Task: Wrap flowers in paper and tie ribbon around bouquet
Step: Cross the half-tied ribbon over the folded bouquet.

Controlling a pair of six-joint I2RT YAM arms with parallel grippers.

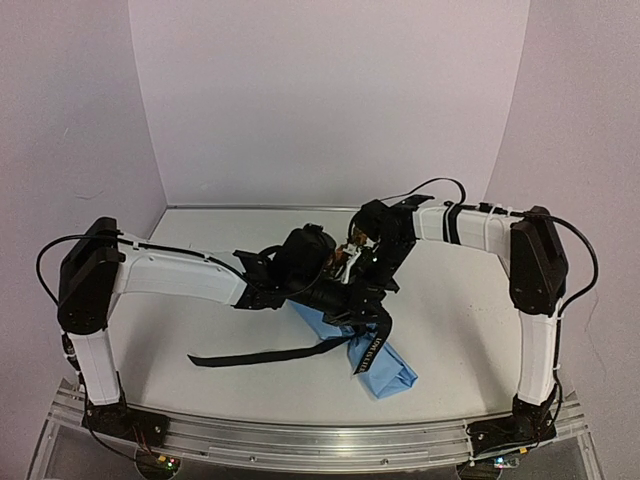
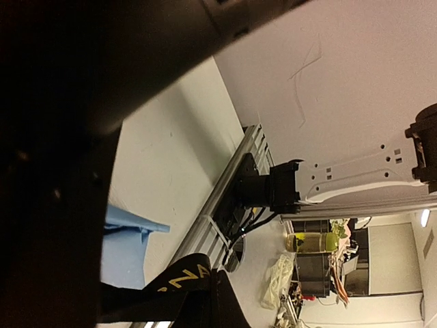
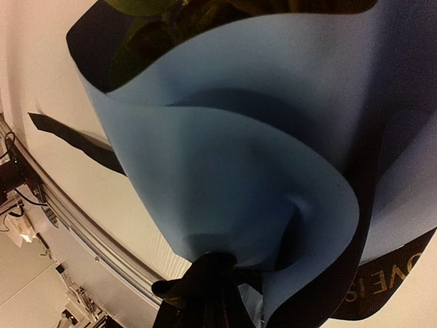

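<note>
The left arm (image 1: pixel 175 272) and right arm (image 1: pixel 470 225) have smooth white link shells between bulky black joint housings, with thin black cables looping outside the elbows. The left pincer (image 1: pixel 338 296) and right pincer (image 1: pixel 372 288) are matte black, like both bases.

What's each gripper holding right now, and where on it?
Right gripper appears shut on the ribbon at the bouquet's gathered waist. Left gripper is shut; the ribbon runs beside it, but a hold cannot be told.
</note>
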